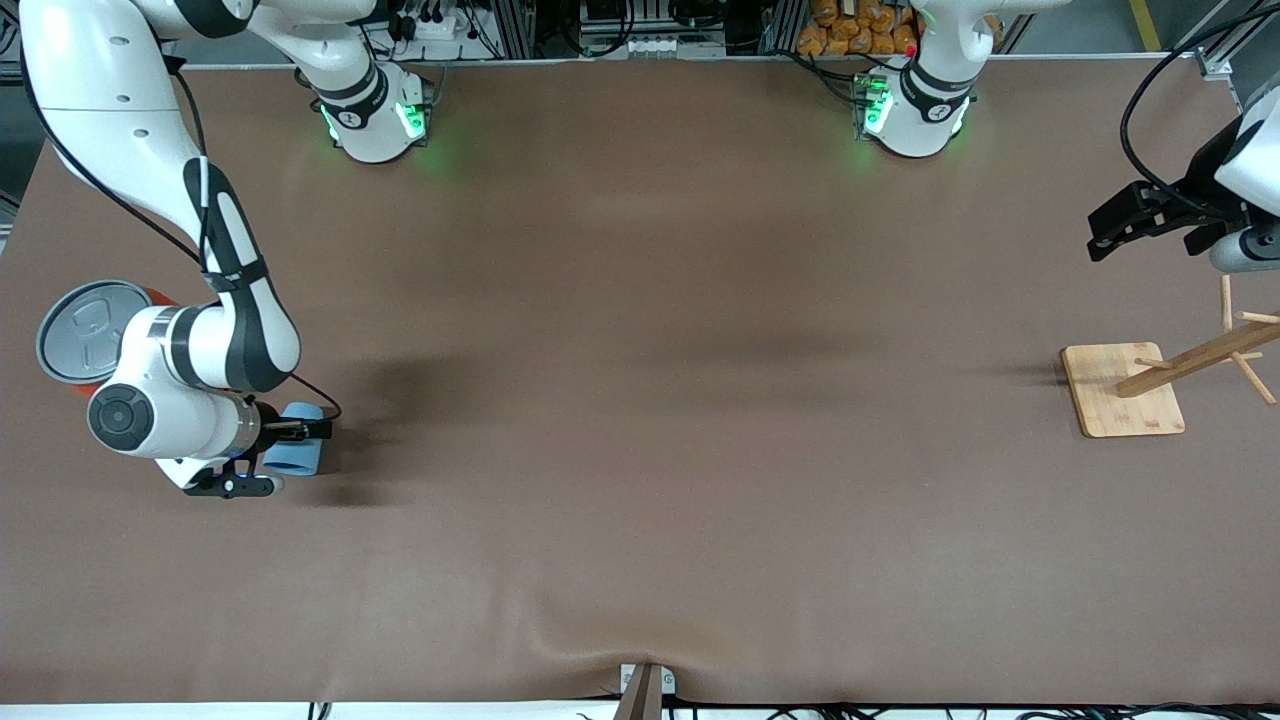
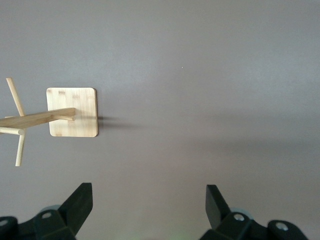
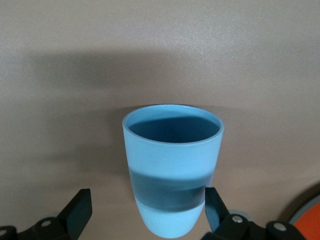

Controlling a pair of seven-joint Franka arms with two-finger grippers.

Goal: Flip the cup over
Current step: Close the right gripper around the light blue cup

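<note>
On the wide brown-covered bench (image 1: 640,420) the flip looks barely begun to me: nothing is gripped yet, so the closing, lifting, turning and setting down are, by my judgement, all still ahead. The large orange cylindrical can with a grey lid (image 1: 85,330) stands at the right arm's end of the bench, partly hidden by my right arm. At the other end stands the bamboo peg stand on its square base (image 1: 1122,389), and my left end effector (image 2: 148,202) waits in the air near it, over bare bench, with its black fingers spread wide and nothing between them. My right end effector (image 3: 147,207) is down low at the small light-blue tapered plastic cup (image 3: 172,167), fingers spread wide on either side of its narrow end; I cannot tell whether a pad touches the wall. The cup (image 1: 296,437) lies on its side on the bench, nearer to the front camera than the can, its darker blue mouth pointing away from my wrist. It is smooth, handleless, and crossed by a band of shadow.
</note>
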